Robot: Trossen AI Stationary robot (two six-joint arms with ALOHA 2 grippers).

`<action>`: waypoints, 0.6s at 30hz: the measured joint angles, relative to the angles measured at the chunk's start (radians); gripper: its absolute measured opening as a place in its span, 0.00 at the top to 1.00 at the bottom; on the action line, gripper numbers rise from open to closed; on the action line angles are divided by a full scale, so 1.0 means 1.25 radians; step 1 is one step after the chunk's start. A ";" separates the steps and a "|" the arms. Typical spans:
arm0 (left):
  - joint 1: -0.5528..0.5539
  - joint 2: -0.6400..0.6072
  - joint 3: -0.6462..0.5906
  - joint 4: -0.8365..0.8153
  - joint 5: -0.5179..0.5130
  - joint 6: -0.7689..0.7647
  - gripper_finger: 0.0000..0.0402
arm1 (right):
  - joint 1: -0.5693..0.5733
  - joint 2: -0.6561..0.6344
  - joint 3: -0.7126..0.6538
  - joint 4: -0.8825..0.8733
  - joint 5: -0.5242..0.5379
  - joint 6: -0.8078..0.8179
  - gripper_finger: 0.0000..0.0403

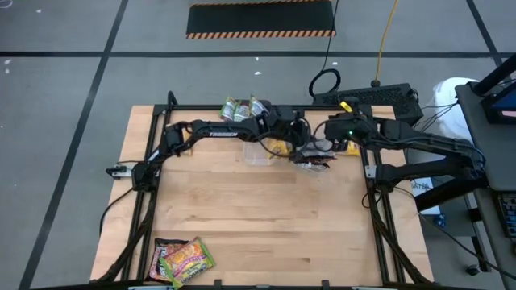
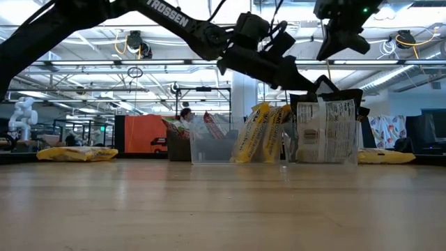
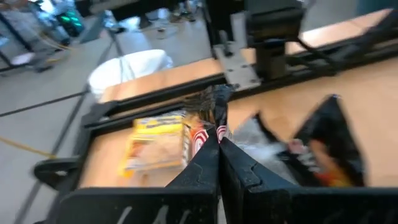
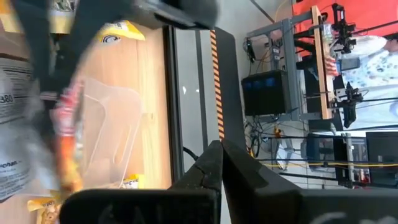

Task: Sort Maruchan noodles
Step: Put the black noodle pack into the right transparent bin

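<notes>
1. I see a wooden table (image 1: 266, 225) and a clear tub (image 2: 214, 146) at its far edge.
2. My left gripper (image 3: 219, 140) is clenched on a dark noodle packet (image 3: 214, 115) there.
3. My right gripper (image 4: 219, 149) is clenched empty nearby.
4. More packets (image 1: 184, 259) lie at the near-left corner.

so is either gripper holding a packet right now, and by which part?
Left gripper is shut on a dark noodle packet, pinching its top edge. Right gripper is shut with nothing between its fingers.

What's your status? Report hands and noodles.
Left hand shut on dark packet at the tubs. Right hand shut, empty, close by. More packets wait at front left edge.
</notes>
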 joint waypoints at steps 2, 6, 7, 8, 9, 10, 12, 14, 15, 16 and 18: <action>-0.006 0.000 0.000 -0.016 0.027 0.000 1.00 | 0.000 -0.002 0.000 -0.003 -0.001 0.000 1.00; -0.020 0.000 0.000 -0.059 0.072 0.003 1.00 | 0.000 -0.002 0.000 -0.004 -0.002 0.000 1.00; -0.023 0.000 0.000 -0.077 0.072 0.010 1.00 | 0.000 -0.002 0.000 -0.005 -0.002 0.000 1.00; -0.025 0.000 0.000 -0.097 0.072 0.018 1.00 | 0.000 -0.002 0.000 -0.005 -0.002 0.000 1.00; -0.028 0.000 0.000 -0.112 0.073 0.024 1.00 | 0.000 -0.002 0.000 -0.005 -0.002 0.000 1.00; -0.029 0.000 0.000 -0.126 0.074 0.027 1.00 | 0.000 -0.002 0.000 -0.006 -0.002 0.000 1.00; -0.029 0.000 0.000 -0.142 0.075 0.027 1.00 | 0.000 -0.002 0.000 -0.011 -0.003 0.000 1.00; -0.025 0.000 0.000 -0.150 0.075 0.027 1.00 | 0.000 -0.002 0.000 -0.020 -0.006 0.008 1.00; -0.023 0.000 0.001 -0.150 0.074 0.027 1.00 | 0.000 -0.002 0.000 -0.025 -0.009 0.019 1.00; -0.021 0.000 0.001 -0.150 0.074 0.027 1.00 | 0.000 -0.002 0.000 -0.032 -0.024 0.031 1.00; -0.016 0.000 0.000 -0.149 0.074 0.027 1.00 | 0.000 -0.002 0.000 -0.055 -0.058 0.061 1.00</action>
